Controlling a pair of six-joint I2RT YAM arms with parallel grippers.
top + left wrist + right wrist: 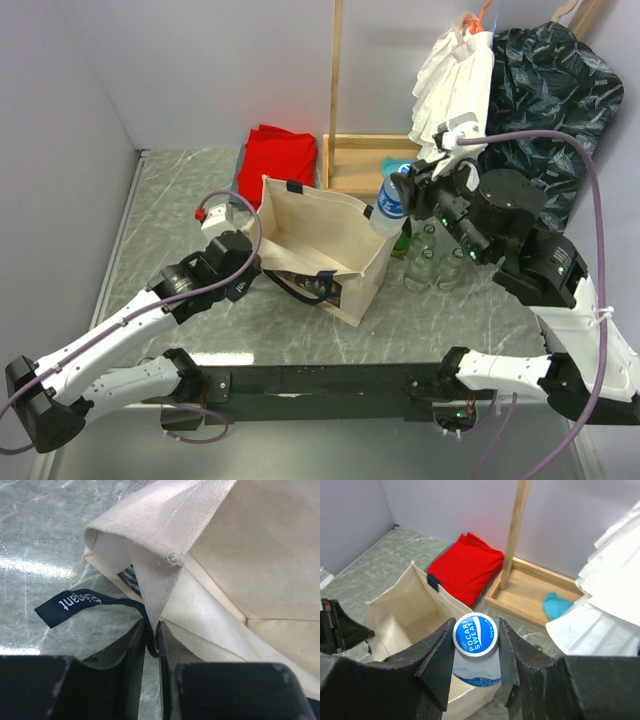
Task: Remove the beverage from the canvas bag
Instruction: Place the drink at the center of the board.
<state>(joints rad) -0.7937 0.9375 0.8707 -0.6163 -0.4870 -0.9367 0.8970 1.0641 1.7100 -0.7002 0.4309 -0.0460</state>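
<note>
Right end effector around smooth round-capped beverage

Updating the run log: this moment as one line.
left gripper: shut on canvas bag corner | right gripper: shut on bottle | bottle: held at bag's right rim

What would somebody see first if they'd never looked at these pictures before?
Probably the clear plastic bottle with a blue-and-white Pocari Sweat cap, pinched by the right arm's fingers just above the right rim of the boxy beige canvas bag mid-table. Next, the bright red folded cloth lying behind the bag, and the left arm's fingers clamped on the bag's left corner by its navy tag.
</note>
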